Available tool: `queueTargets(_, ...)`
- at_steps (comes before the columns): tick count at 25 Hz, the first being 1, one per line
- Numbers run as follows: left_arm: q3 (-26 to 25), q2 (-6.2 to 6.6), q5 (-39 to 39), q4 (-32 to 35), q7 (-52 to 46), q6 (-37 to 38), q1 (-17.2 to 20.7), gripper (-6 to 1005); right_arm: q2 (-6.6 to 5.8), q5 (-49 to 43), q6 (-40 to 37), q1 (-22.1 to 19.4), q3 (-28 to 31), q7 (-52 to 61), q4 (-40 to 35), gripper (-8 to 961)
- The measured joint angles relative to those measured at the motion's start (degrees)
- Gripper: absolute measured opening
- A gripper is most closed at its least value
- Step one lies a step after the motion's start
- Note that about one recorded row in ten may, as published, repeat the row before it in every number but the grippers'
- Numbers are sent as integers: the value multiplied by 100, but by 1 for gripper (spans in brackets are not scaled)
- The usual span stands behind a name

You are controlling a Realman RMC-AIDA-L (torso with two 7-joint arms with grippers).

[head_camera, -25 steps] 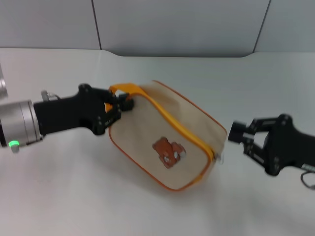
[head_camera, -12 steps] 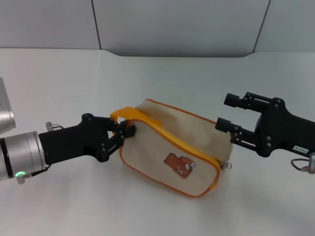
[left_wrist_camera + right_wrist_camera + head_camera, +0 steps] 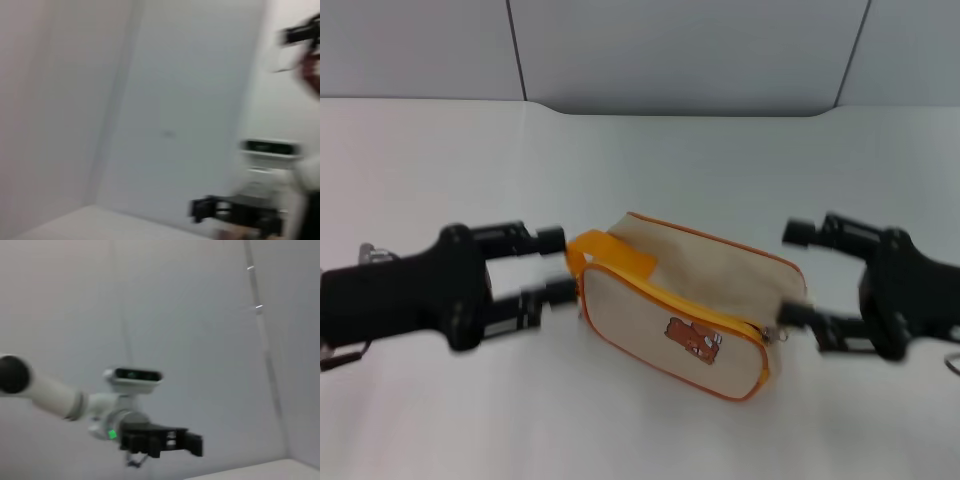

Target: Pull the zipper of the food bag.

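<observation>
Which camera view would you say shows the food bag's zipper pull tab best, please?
The head view: the zipper crosses the food bag, and its pull tab sits at the end facing the right gripper. Neither wrist view shows the bag; each shows only the opposite arm against the wall.

Beige food bag [image 3: 695,300] on side; zipper [image 3: 672,300] closed.

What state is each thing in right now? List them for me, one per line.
Food bag: lying on the table, bear picture facing the camera, held by neither gripper.
Zipper: looks closed along the top, pull tab at the right end.
Strap loop: free at the bag's left end.
Left gripper: open, just left of the strap loop, touching nothing.
Right gripper: open, at the bag's right end, beside the pull tab.
</observation>
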Motion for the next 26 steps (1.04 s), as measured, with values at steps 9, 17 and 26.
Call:
queueTargets(9, 333, -40, 325, 46, -167, 158, -159, 687, -45, -340, -276, -9, 8, 82, -13, 845)
queueTargets(17, 347, -49, 334, 45, -105, 138, -134, 824, -23, -380, -262, 21, 14, 72, -15, 845)
queueTargets(26, 358, -39, 341, 45, -111, 131, -158, 824, -25, -393, -262, 75, 14, 92, -15, 845)
